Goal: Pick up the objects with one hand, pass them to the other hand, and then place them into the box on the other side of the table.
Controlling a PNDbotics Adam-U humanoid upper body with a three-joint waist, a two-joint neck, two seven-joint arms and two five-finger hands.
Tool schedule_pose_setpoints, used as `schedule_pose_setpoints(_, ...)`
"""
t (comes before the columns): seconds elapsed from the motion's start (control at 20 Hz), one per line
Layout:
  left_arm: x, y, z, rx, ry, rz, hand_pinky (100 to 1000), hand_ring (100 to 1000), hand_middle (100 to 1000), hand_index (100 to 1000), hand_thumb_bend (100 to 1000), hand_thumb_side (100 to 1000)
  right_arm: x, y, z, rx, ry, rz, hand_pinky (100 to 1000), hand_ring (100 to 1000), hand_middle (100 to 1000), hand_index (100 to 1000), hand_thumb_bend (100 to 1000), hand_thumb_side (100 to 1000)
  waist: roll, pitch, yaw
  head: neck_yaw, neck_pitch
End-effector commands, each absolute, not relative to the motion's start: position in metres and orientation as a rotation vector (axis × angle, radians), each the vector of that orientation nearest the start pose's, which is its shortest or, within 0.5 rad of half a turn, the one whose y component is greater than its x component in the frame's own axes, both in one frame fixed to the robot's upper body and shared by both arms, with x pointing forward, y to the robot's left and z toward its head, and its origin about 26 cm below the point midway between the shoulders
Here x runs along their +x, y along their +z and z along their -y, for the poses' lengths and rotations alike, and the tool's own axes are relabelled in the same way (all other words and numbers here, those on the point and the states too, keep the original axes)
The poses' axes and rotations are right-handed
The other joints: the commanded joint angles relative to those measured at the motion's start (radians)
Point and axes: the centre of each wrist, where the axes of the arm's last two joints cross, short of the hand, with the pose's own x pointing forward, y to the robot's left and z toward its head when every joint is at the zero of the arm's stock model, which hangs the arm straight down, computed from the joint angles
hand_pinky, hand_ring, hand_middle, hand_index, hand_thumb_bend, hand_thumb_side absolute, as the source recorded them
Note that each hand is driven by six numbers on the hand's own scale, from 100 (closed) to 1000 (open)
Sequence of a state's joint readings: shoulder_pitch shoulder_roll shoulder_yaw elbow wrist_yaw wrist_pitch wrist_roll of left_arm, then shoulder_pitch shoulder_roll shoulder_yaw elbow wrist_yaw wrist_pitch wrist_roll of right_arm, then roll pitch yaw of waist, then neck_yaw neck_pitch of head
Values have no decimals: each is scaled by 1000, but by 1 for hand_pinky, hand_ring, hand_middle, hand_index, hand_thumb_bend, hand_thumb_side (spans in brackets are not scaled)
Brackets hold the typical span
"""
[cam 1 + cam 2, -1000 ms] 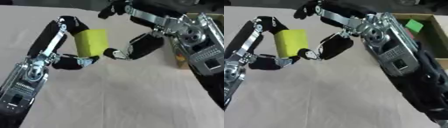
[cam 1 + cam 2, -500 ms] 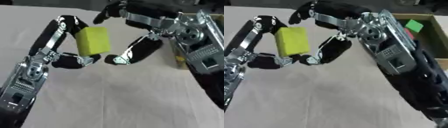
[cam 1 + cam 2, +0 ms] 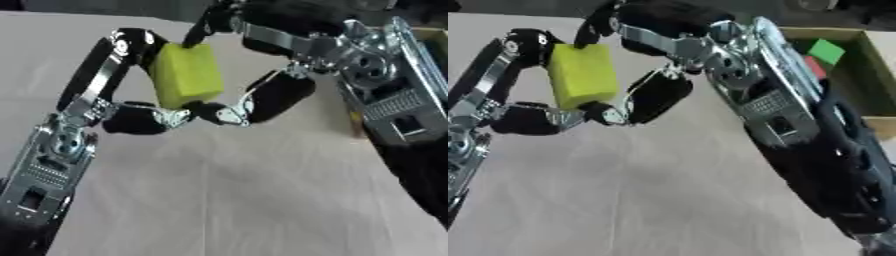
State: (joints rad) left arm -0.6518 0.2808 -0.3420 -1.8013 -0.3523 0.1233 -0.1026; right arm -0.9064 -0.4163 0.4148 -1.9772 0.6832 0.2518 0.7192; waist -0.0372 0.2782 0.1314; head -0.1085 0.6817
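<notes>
A yellow block [image 3: 185, 75] is held upright above the table, between both hands. My left hand [image 3: 131, 120] comes up from the lower left, with one finger curled over the block's top left and the thumb under its bottom edge. My right hand [image 3: 276, 95] reaches in from the upper right. Its dark fingers [image 3: 210, 25] touch the block's top edge and its thumb tip sits at the block's lower right corner, against the left thumb. The cardboard box [image 3: 859, 40] stands at the far right, partly hidden by my right arm.
Inside the box lie a green block [image 3: 826, 51] and a red piece [image 3: 814, 67]. My right forearm [image 3: 798, 130] crosses the right side of the table. The beige tabletop [image 3: 227, 200] stretches below the hands.
The right thumb swung away from the block half a second ago and has come back against its lower corner. The block stays held in the left hand at about the same place.
</notes>
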Motion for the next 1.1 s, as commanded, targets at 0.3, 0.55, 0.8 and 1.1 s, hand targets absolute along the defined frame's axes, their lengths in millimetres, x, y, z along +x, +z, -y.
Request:
schedule_pose_setpoints(0.3, 331, 240, -138, 290, -959, 2279, 511, 498, 440, 458, 100, 100, 291, 328, 118, 969, -2260, -2640, 895, 889, 802, 866, 443, 350, 6, -15, 4, -12, -10)
schedule_pose_setpoints(0.55, 331, 240, -137, 291, -960, 2285, 510, 498, 439, 458, 100, 100, 292, 327, 117, 965, -2267, -2632, 895, 889, 801, 866, 451, 346, 6, -14, 4, -13, -12)
schedule_pose_setpoints(0.8, 330, 241, -137, 290, -962, 2300, 506, 497, 438, 458, 100, 100, 294, 326, 116, 952, -2295, -2607, 895, 888, 800, 864, 453, 339, 6, -14, 3, -13, -10)
schedule_pose_setpoints(1.1, 332, 241, -137, 258, -974, 2322, 504, 497, 438, 461, 100, 100, 297, 324, 115, 940, -2319, -2600, 894, 886, 796, 861, 443, 336, 4, -16, 3, -13, -7)
